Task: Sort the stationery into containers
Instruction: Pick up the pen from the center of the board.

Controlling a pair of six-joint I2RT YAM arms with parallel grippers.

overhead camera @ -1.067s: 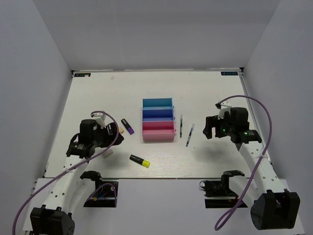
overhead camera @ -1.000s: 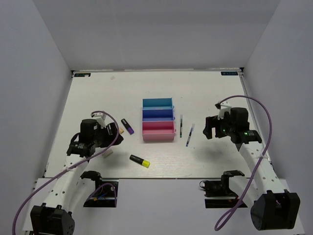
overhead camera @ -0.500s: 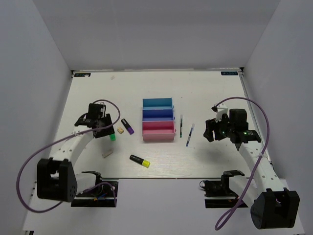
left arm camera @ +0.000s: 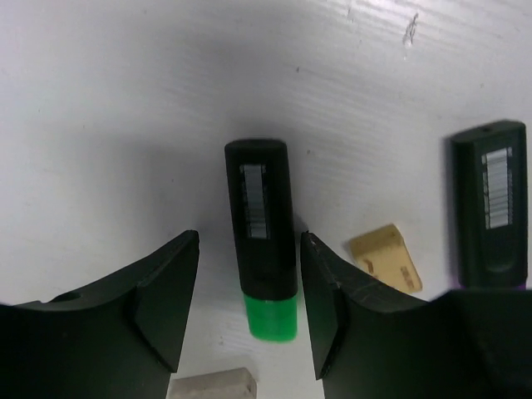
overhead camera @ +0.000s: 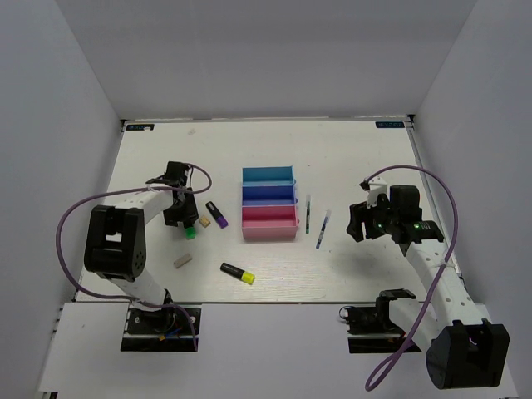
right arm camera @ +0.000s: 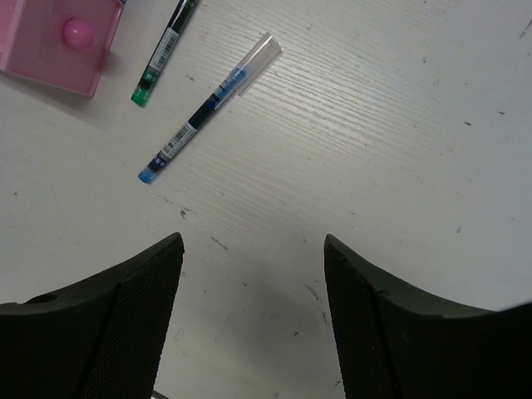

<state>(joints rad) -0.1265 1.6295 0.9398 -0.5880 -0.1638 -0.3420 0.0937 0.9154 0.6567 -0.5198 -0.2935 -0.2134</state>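
Note:
A black highlighter with a green end [left arm camera: 262, 249] lies flat on the table between the fingers of my left gripper [left arm camera: 249, 238]. The jaws are open: the right finger is almost against it and the left stands clear. In the top view this gripper [overhead camera: 181, 218] is left of the containers: teal bin [overhead camera: 268, 175], blue bin [overhead camera: 268, 194], pink bin [overhead camera: 269, 223]. A beige eraser [left arm camera: 385, 257], a purple highlighter [left arm camera: 489, 216] and a grey eraser [left arm camera: 212, 386] lie close by. My right gripper [right arm camera: 253, 241] hovers open and holds nothing, near a blue pen [right arm camera: 206, 108] and a green pen [right arm camera: 162, 51].
A yellow-ended highlighter [overhead camera: 238, 273] lies near the front edge, below the pink bin. The grey eraser [overhead camera: 182, 260] sits left of it. White walls close in the table on three sides. The pink bin's corner [right arm camera: 58, 37] shows in the right wrist view.
My left arm shifted slightly up and left in the top view and came down over the green highlighter, its jaws narrowing. The right gripper narrowed a little and barely moved.

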